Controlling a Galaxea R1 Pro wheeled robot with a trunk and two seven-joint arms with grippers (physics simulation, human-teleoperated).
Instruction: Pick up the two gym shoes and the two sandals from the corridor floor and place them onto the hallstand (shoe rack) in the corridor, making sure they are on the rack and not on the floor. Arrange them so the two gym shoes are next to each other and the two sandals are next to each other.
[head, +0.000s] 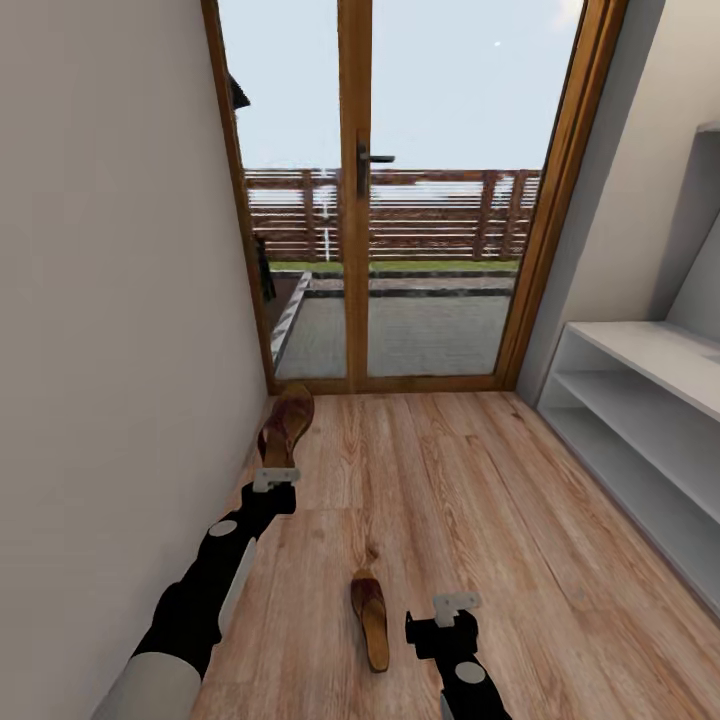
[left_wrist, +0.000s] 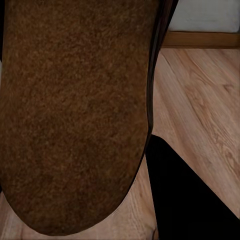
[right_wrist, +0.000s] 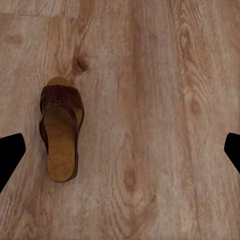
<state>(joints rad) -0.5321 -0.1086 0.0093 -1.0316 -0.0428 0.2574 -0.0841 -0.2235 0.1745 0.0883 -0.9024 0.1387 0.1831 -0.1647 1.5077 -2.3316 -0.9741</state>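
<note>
left pincer (head: 275, 478) extended forward gripping sandal (head: 286, 425); right pincer (head: 456, 603) hovers spread.

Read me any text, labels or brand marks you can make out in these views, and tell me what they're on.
None: no readable text in any view.
Sandal on the floor by the right gripper: plain strap and footbed, no mark.
Sandal at the left gripper: bare brown sole in the left wrist view, no print.
Hallstand shelves and glass door: no lettering.
</note>
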